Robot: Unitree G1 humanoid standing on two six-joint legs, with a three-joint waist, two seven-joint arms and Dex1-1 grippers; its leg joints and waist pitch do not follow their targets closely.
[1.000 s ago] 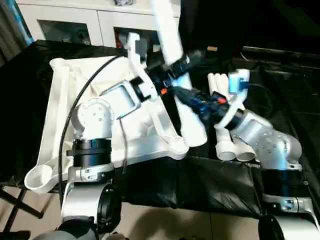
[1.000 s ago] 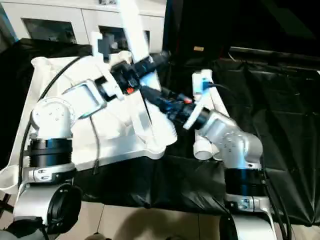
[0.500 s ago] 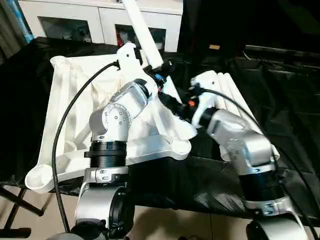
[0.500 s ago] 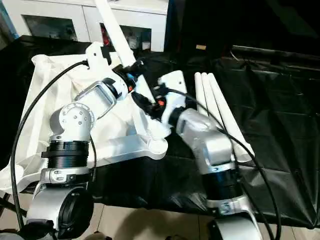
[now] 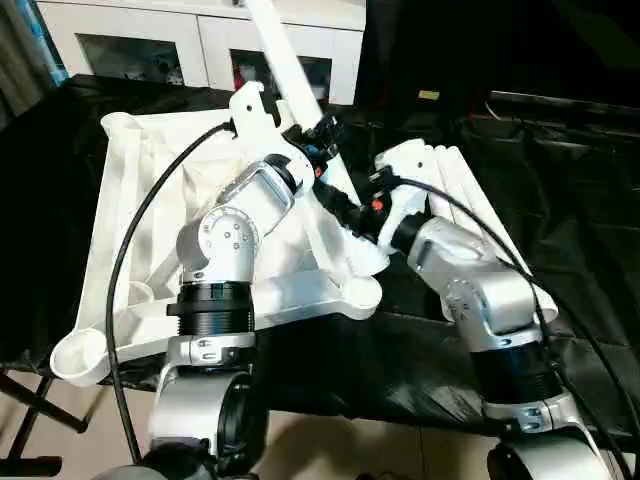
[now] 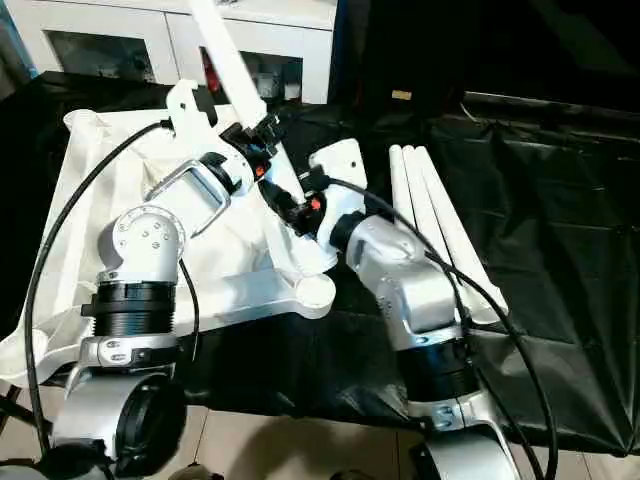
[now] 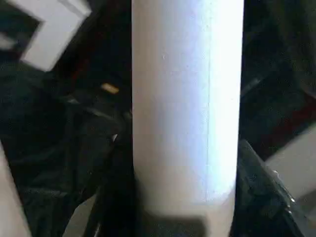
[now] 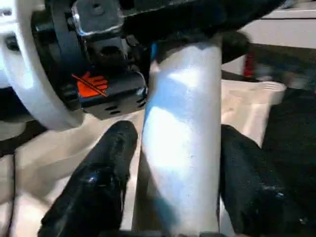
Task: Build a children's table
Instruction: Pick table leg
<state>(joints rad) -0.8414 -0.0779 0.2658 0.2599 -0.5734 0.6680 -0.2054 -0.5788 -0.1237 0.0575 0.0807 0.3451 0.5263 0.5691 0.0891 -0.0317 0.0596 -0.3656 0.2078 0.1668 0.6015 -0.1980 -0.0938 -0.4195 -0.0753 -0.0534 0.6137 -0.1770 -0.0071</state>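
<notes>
The left pincer (image 5: 318,135) has tightened round the white leg (image 5: 283,62), which now slants in the air above the near-right corner socket (image 5: 358,293) of the upturned tabletop (image 5: 130,200) on the bench (image 5: 580,200). The right pincer (image 8: 173,148) straddles the leg lower down, fingers (image 8: 106,163) apart, so seating seems still to come; three spare legs (image 6: 430,200) wait alongside.

Likely a home, glass-doored white cabinet (image 5: 200,45), tiled floor (image 5: 330,445)

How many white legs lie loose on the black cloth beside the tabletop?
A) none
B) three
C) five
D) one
B: three loose legs lie side by side on the black cloth, to the right of the tabletop; a fourth leg is held up between the grippers.
</notes>
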